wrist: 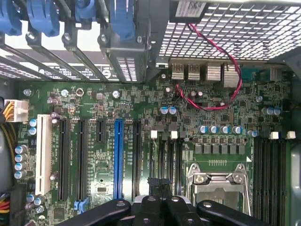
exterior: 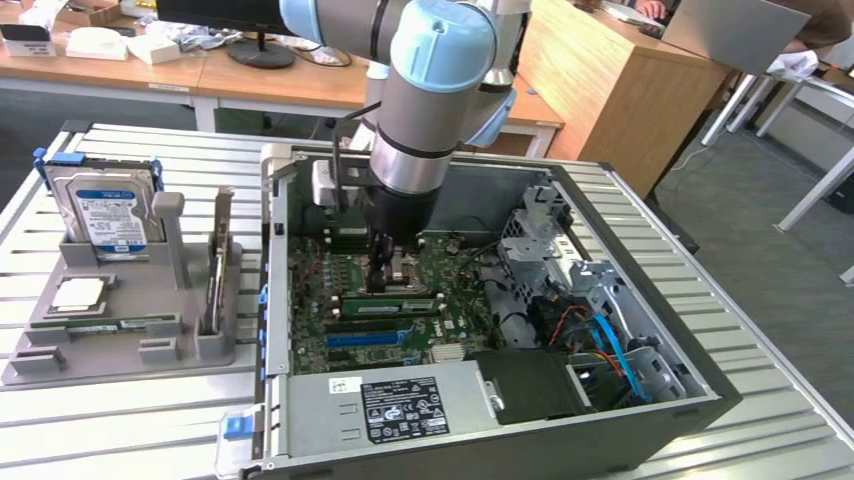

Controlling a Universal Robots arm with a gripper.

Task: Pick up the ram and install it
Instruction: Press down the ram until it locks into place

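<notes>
The ram (exterior: 388,304), a green stick, lies seated across the motherboard (exterior: 350,345) inside the open computer case (exterior: 694,400), just beside the end effector (exterior: 383,285). The end effector hangs over the memory slots beside the CPU socket (wrist: 217,186) with its fingers (wrist: 159,184) pressed together, holding nothing. The risk, as I judge it: closed tips this near the board could strike the socket or nearby capacitors, and a stick only half seated could spring loose. The hard drive (exterior: 107,215) stands in the grey holder (exterior: 120,330) on the table (exterior: 120,430).

Arm (exterior: 424,120): silver-grey tubes, pale blue joint caps, black cable alongside; black gripper (wrist: 160,186), small screws.
</notes>
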